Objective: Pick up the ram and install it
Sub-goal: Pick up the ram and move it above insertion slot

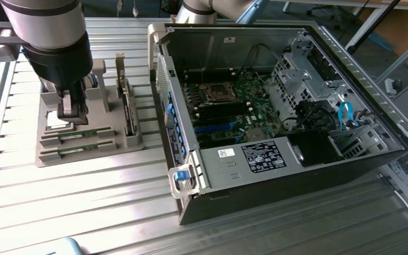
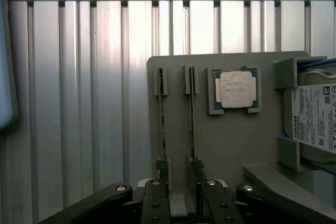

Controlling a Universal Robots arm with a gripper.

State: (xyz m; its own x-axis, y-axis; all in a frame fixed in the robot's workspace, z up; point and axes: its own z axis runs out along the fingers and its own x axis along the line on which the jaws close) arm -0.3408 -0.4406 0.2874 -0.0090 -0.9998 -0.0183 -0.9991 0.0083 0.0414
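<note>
Two ram sticks stand on edge in slots of a grey holder at the exterior view's left: one ram and a second beside it. In the wrist view they are thin parallel strips, one ram and the other, running from the holder's clips toward my fingertips. My gripper hangs just above the holder, a little short of the sticks. In the wrist view the gripper is open, with nothing between its black fingers.
An open PC case lies at the exterior view's right, its motherboard exposed. The holder also carries a square silver processor, a hard drive and an upright card. All of it rests on a ribbed aluminium table.
</note>
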